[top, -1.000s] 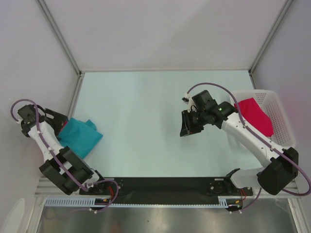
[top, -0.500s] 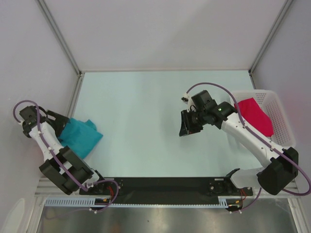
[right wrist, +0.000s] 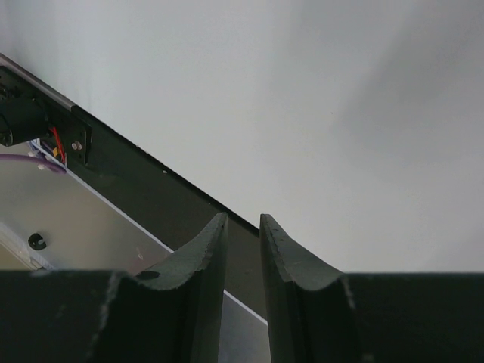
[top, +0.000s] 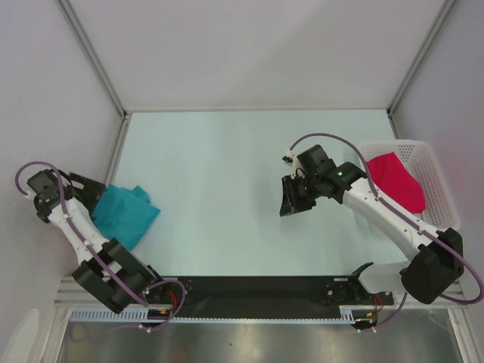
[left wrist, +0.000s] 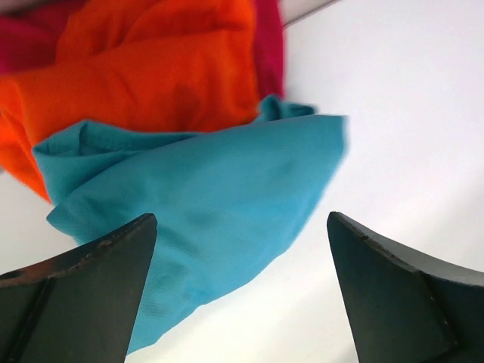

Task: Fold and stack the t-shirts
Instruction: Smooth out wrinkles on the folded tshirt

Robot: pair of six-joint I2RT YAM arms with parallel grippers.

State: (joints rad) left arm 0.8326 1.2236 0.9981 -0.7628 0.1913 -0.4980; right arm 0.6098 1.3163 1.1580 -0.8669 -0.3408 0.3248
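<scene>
Worktop (top: 227, 151), pale and matt, the largest item; carries everything listed.

Basket (top: 432, 168), white plastic lattice, at the worktop's right edge. Contents: one magenta-pink t-shirt (top: 396, 181), lying loose and crumpled across the basket's left half. The right arm (top: 386, 215) crosses its near corner, so that part is hidden. Whether anything lies beneath it cannot be made out.

Teal t-shirt (top: 127, 215), on the worktop at the far left, well apart from the basket. Roughly gathered into a lopsided pad with one corner pointing towards the middle of the worktop; soft creases, uneven edges. In the left wrist view it fills the centre and lies partly over an orange t-shirt (left wrist: 151, 76).

Orange t-shirt, bunched, behind the teal one and touching it. Cut off at the top of the wrist view; unseen from overhead, where the left arm (top: 72, 227) covers that spot.

Dark red t-shirt (left wrist: 269, 45), only slivers showing around the orange one; shape not readable.

Left gripper (left wrist: 238, 219), jaws spread wide over the teal t-shirt, gripping nothing; whether they touch the cloth cannot be told.

Right gripper (top: 290, 198), over bare worktop right of centre, jaws drawn almost together with a thin slit between, nothing held.
</scene>
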